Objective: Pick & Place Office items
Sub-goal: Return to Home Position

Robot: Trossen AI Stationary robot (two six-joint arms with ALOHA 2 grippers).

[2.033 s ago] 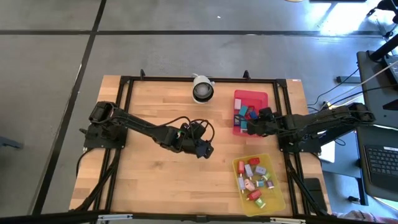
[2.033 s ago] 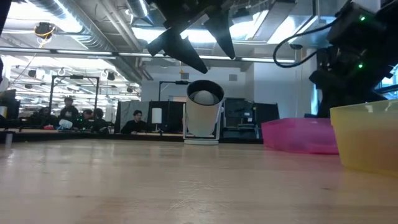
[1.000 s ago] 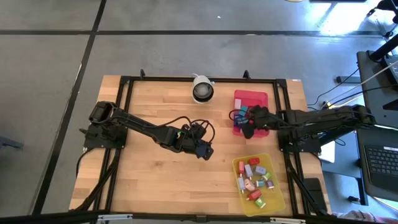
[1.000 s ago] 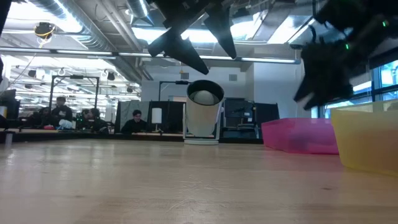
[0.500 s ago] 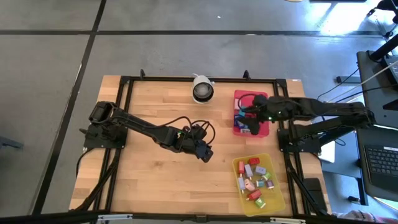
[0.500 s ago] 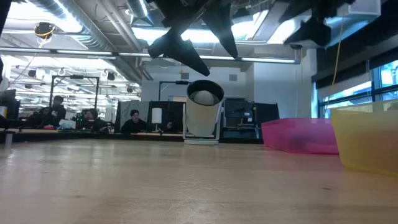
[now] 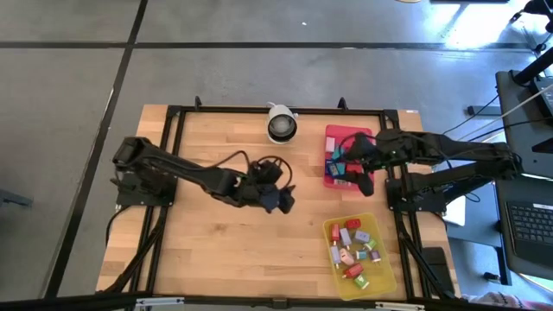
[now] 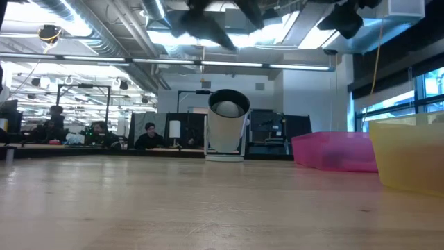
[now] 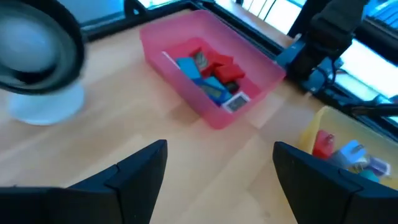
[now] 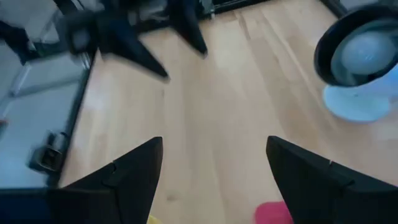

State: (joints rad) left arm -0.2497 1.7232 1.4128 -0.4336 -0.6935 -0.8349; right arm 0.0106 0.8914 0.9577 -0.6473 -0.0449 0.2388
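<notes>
Several office items, blue and red blocks (image 9: 211,74), lie in the red tray (image 7: 348,136). More of them, in red, lilac, teal and pink (image 7: 352,246), lie in the yellow tray (image 7: 386,269). My right gripper (image 7: 352,168) hangs open above the red tray's near part, high over the table (image 8: 347,17), with nothing between its fingers (image 10: 214,168). My left gripper (image 7: 281,200) hangs open over the table's middle, also raised (image 8: 208,21), and holds nothing (image 9: 221,168). It faces the red tray.
A white round camera (image 7: 281,125) stands at the table's far edge, left of the red tray. The yellow tray sits at the near right corner. Bare wood (image 7: 216,250) spreads across the table's left and near parts. People sit in the room behind (image 8: 149,135).
My right gripper has risen from low beside the red tray to high above it and turned its wrist. My left gripper has also gone up over the table's middle. The left has stayed open; the right has opened wider.
</notes>
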